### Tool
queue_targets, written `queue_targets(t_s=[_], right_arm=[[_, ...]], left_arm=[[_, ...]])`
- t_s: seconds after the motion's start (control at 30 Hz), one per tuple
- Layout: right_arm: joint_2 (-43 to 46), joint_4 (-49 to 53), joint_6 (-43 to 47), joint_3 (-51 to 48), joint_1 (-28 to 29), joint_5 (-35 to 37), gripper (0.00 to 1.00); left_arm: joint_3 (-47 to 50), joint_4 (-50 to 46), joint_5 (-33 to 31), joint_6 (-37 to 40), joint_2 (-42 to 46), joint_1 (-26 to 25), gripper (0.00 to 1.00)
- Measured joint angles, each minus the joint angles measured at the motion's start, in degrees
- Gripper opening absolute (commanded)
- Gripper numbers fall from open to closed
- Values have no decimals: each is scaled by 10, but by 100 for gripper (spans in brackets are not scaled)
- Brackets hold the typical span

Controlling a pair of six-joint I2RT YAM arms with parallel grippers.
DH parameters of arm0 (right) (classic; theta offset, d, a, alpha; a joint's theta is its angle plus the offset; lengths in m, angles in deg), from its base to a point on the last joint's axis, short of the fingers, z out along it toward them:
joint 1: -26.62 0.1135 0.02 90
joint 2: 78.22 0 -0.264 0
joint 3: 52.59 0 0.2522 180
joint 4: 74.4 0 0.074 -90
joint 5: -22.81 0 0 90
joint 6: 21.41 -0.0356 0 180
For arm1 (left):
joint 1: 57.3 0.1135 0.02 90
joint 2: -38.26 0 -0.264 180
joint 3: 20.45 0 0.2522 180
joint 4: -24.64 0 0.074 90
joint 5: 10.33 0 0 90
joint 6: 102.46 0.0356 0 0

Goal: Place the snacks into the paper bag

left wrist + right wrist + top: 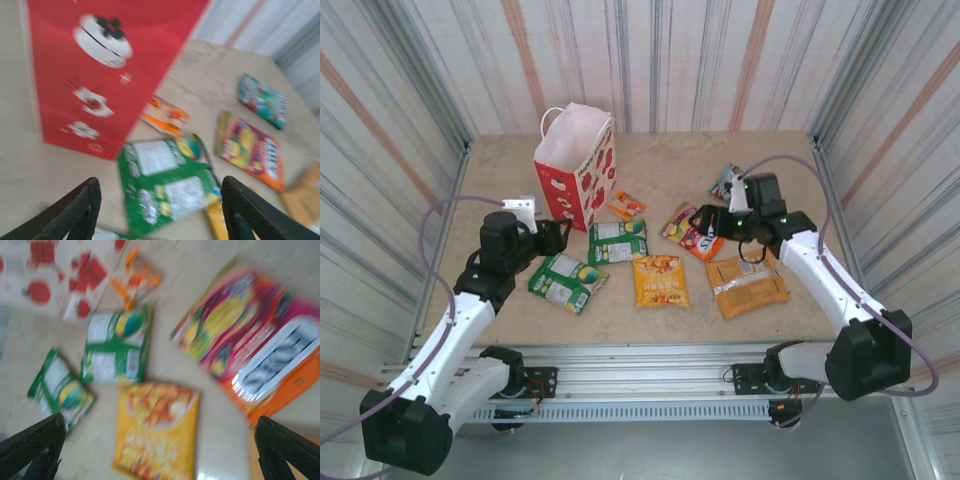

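The left hand (562, 236) is hanging open and empty by the paper bag (575, 180) — the bag-side green packet (617, 242) is lying just ahead, end-on.

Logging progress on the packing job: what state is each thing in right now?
Paper bag: upright, mouth open.
Small orange packet: flat on table, beside bag.
Far green packet: flat on table.
Near green packet: flat on table.
Middle orange packet: flat on table.
Right orange packet: flat on table.
Red-yellow packet: flat on table.
Teal packet: on table, partly behind right arm.
Left gripper: open, empty.
Right gripper: open, empty.
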Motion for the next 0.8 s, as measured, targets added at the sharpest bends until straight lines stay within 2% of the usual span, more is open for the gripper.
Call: queue_targets(t_s=[0.1,0.23,0.33,0.47,0.63,0.8], right_arm=[[17,19,-29,-40,35,0,83],[14,18,-58,-90,43,-14,74],[-1,5,-72,-105,43,-25,73],[-31,-21,-85,-107,43,-33,70],[-72,-60,-107,-117,43,-36,65],[-104,-86,-115,-130,45,-45,61]], left_arm=[[22,5,54,-53,0,-25,56],[78,25,85,-122,-6,-98,55],[104,53,86,-162,-30,-150,55],[118,95,83,-198,-83,-196,54],[117,146,74,-223,-156,-225,51],[90,156,70,-228,-228,-228,50]])
